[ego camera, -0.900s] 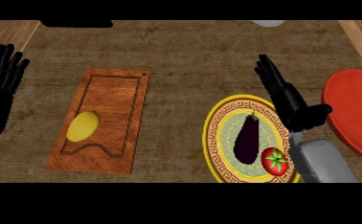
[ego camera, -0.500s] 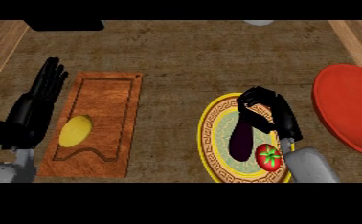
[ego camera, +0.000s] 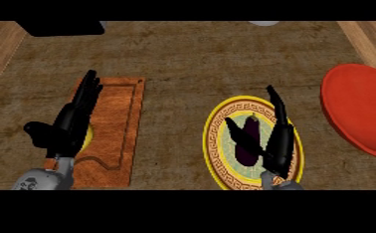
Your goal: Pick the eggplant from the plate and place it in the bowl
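The eggplant (ego camera: 250, 140) is lying on the plate (ego camera: 220, 142). It is dark purple and it is pointing up and down in the view. The plate is round, with a yellow rim and a brown pattern going around it. It is sitting on the brown counter (ego camera: 198, 62), toward the right.

The right hand (ego camera: 277, 137) is reaching over the plate from the bottom edge. Its long fingers (ego camera: 277, 108) are pointing straight up along the right side of the eggplant. Its thumb (ego camera: 236, 131) is sticking out on the left side of the eggplant. So the hand is spread wide with the eggplant in between, and nothing is curling around it. I cannot tell if the hand is touching the eggplant.

The red bowl (ego camera: 352, 107) is sitting at the right edge of the view, near the plate but not touching it.

The left hand (ego camera: 70, 125) is hanging over the wooden board (ego camera: 117, 127) on the left side. Its fingers are straight and close together, pointing up, and its thumb is sticking out to the left. It is holding nothing. A bit of something yellow (ego camera: 88, 136) is peeking out beside this hand.
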`<control>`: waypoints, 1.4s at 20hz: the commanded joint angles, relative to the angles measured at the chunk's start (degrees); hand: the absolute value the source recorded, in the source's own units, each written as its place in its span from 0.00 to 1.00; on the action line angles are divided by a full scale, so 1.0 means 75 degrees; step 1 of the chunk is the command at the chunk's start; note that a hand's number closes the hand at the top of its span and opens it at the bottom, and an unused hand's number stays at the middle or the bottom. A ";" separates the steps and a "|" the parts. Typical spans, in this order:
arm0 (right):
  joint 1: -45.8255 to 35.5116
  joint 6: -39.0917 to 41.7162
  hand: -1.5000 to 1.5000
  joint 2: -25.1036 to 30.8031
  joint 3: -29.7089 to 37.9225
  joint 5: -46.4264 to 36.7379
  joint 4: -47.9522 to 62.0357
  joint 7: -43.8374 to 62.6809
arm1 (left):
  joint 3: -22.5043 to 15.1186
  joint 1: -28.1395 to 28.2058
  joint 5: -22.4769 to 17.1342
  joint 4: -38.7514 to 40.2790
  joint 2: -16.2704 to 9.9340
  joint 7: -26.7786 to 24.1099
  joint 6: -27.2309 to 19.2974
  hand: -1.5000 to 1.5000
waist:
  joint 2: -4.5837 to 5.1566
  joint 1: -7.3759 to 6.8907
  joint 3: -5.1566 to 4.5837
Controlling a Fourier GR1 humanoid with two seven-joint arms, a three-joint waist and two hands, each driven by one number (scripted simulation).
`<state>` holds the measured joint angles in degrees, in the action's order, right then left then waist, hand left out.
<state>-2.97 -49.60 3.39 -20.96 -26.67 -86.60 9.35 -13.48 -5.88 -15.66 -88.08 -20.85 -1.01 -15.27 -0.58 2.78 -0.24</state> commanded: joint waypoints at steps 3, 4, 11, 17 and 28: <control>0.0542 -0.0285 0.00 -0.0343 -0.0351 -0.3305 -0.1049 0.2429 | -0.0224 -0.0233 0.0320 -0.0067 0.0197 0.0423 -0.0289 0.50 | -0.0001 -0.0146 -0.0012; 0.0390 0.0151 0.00 -0.0289 0.0075 -0.3558 -0.0949 0.2920 | -0.0275 -0.0311 0.0405 0.0161 0.0432 0.0166 -0.0403 0.50 | 0.0019 -0.0090 -0.0024; -0.0371 0.3449 0.00 -0.0448 0.0200 -0.4902 -0.3111 0.6384 | -0.0455 -0.0179 0.0532 -0.0118 0.0507 0.0313 -0.0357 0.50 | 0.0018 -0.0286 0.0003; -0.0626 0.4868 0.00 -0.0451 0.0038 -0.4385 -0.3224 0.8288 | -0.0216 -0.0459 0.0546 0.0108 0.0396 0.0290 -0.0110 0.50 | 0.0062 -0.0344 0.0021; 0.0220 0.4961 0.00 -0.0451 0.0064 -0.3535 -0.2997 0.7962 | -0.0214 -0.0403 0.0852 -0.0012 0.0823 0.0619 -0.0180 0.50 | 0.0069 -0.0356 0.0032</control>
<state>-5.33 -11.44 0.16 -17.50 -53.32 -108.40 64.49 -15.24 -9.71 -10.53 -88.23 -15.86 3.48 -16.39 -0.07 0.11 -0.03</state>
